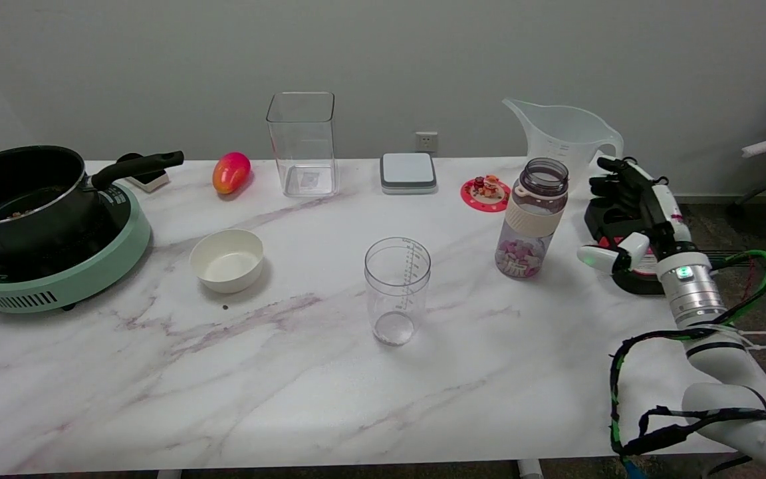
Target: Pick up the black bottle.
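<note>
On marble table (290,372): bottle (532,218), hand (629,213).

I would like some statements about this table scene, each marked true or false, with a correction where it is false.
1. The right hand holds the bottle. False: its fingers are spread and it holds nothing; a gap separates it from the bottle.
2. The bottle stands upright with small pink and purple pieces inside. True.
3. The clear measuring cup lies on its side. False: it stands upright, mouth up.
4. The white bowl sits on the table between the green cooker and the measuring cup. True.
5. The pink-orange mango is inside the tall clear container. False: it lies on the table, to the container's left.
</note>
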Controlling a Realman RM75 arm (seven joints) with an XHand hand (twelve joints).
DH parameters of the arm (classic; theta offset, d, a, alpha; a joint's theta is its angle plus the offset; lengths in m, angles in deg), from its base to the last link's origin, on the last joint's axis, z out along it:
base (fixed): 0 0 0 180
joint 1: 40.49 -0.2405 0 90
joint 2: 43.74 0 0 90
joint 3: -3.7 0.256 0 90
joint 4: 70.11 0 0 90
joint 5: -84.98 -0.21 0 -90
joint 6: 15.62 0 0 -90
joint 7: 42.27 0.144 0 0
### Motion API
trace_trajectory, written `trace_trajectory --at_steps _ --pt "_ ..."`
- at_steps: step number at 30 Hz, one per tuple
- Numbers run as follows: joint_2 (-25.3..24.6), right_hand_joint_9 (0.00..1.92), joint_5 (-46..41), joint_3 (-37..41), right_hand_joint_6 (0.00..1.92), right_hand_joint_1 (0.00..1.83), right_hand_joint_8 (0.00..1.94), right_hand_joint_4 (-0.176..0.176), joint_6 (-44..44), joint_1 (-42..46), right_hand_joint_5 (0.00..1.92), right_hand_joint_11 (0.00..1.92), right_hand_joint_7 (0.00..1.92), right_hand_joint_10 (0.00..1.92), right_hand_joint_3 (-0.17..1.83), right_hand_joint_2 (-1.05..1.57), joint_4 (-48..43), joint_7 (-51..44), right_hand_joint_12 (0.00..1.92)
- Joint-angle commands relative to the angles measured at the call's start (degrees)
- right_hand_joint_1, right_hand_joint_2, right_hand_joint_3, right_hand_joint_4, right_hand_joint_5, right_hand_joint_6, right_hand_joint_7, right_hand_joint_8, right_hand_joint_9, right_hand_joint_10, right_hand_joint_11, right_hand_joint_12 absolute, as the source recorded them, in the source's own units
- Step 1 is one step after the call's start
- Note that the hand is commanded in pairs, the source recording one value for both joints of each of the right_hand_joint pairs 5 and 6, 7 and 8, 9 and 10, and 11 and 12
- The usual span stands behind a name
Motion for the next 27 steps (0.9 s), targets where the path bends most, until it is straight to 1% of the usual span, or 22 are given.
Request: trace_trajectory --at_steps 1,4,10,15,23,27 --pt "-1.5 0.56 -5.5 -7.1 0.34 1.23 0.56 0.000 4.3 -1.6 0.34 0.65 0.56 0.56 1.38 -0.74 -1.9 15.0 0.65" --pt "-1.5 0.56 -5.4 -7.9 0.31 1.22 0.56 0.000 3.9 -1.7 0.31 0.64 0.56 0.56 1.38 -0.77 -1.5 16.5 0.64" --pt "-1.9 0.53 -5.1 -8.7 0.25 1.20 0.53 0.000 4.0 -3.2 0.25 0.61 0.53 0.53 1.34 -0.85 -0.6 16.7 0.61" --pt "-1.9 0.52 -5.0 -9.5 0.22 1.19 0.52 0.000 4.1 -4.2 0.22 0.60 0.52 0.52 1.32 -0.88 -1.0 16.7 0.60" --pt "-2.6 0.50 -4.9 -9.9 0.19 1.18 0.50 0.000 4.1 -5.2 0.19 0.59 0.50 0.50 1.22 -0.87 -0.6 16.7 0.59" --pt "-2.5 0.49 -3.6 -10.2 0.16 1.18 0.48 0.000 4.4 -6.0 0.16 0.57 0.48 0.49 1.22 -0.91 -0.1 16.7 0.57"
